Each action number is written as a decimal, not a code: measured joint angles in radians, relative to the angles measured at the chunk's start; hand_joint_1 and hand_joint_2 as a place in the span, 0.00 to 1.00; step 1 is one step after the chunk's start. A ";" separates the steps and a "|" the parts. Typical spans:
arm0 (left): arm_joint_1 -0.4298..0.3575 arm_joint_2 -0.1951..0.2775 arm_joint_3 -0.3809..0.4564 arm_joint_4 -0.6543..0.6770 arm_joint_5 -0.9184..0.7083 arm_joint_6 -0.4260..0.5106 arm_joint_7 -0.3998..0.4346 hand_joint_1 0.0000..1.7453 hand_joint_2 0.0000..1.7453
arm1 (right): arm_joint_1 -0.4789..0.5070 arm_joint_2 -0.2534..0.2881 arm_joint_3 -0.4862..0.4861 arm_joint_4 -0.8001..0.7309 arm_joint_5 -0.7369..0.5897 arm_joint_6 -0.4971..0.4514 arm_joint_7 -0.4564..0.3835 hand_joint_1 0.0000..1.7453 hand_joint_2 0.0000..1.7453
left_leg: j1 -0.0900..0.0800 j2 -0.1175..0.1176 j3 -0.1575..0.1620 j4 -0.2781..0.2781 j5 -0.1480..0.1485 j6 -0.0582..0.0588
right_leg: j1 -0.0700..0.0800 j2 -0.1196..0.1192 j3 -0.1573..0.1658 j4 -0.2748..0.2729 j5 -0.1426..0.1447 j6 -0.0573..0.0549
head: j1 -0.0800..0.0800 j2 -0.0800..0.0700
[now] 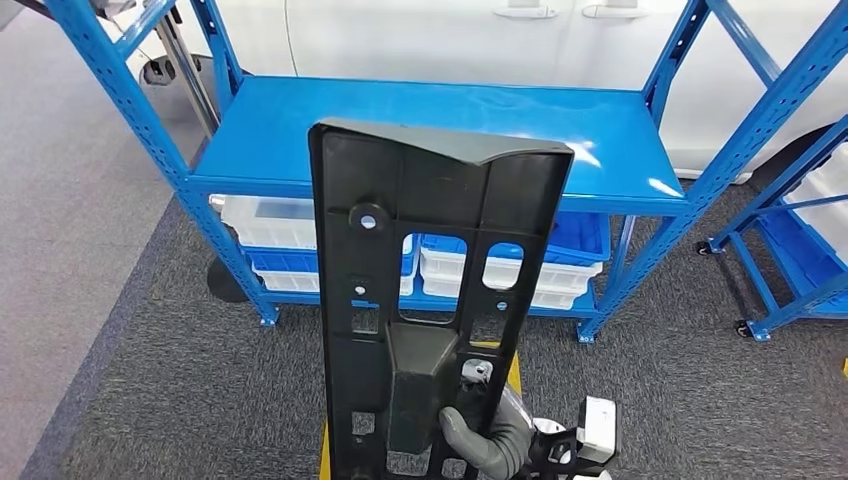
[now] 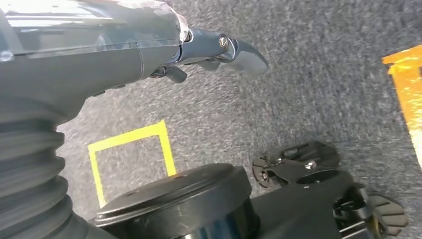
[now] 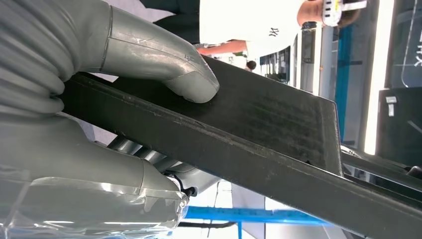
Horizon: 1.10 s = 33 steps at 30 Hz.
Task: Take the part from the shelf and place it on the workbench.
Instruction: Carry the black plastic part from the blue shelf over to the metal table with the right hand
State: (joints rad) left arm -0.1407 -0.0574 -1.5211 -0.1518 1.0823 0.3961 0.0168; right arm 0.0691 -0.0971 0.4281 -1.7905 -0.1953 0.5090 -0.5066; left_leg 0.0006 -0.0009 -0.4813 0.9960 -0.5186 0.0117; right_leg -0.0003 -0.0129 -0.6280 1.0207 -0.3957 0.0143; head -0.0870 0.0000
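Note:
A long black plastic part [image 1: 430, 290] with cut-outs stands upright in front of me, its top reaching up over the blue shelf [image 1: 440, 130]. My right hand [image 1: 480, 435] grips it near its lower end, the grey thumb on its face. In the right wrist view the thumb [image 3: 164, 59] presses on the black part [image 3: 259, 129] with the fingers under it. My left hand [image 2: 209, 52] hangs over grey carpet, fingers apart, holding nothing.
The blue shelf's top board is bare; white and blue bins [image 1: 520, 265] sit on its lower level. A second blue rack [image 1: 790, 230] stands at the right. Yellow floor tape [image 2: 132, 149] marks the carpet. A person in a white shirt [image 3: 249, 25] stands beyond the part.

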 joint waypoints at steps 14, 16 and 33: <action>-0.010 -0.002 -0.002 0.000 -0.002 -0.001 0.000 0.00 1.00 | 0.001 0.002 -0.005 -0.006 0.005 -0.005 0.004 1.00 1.00 | -0.003 0.006 -0.074 0.010 0.067 -0.002 | -0.001 0.008 0.092 -0.010 -0.084 -0.007 | 0.000 0.000; -0.011 -0.002 -0.002 0.000 -0.001 -0.001 0.000 0.00 1.00 | 0.002 0.005 -0.006 -0.007 0.006 -0.005 0.004 1.00 1.00 | -0.003 0.005 -0.080 0.016 0.062 -0.014 | -0.006 0.006 0.086 -0.016 -0.073 -0.020 | 0.000 0.000; -0.003 -0.002 -0.009 0.000 -0.002 -0.001 -0.014 0.00 1.00 | 0.003 0.015 -0.013 -0.008 0.007 0.008 0.005 1.00 1.00 | 0.005 0.005 -0.010 -0.001 0.014 0.011 | -0.006 0.004 -0.018 0.048 -0.043 0.010 | 0.000 0.000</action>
State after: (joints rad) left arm -0.1433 -0.0590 -1.5298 -0.1518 1.0808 0.3954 0.0028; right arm 0.0726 -0.0824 0.4150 -1.7987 -0.1887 0.5173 -0.5017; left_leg 0.0057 0.0038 -0.4910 0.9945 -0.5043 0.0229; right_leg -0.0065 -0.0086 -0.6456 1.0686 -0.4389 0.0243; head -0.0869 0.0000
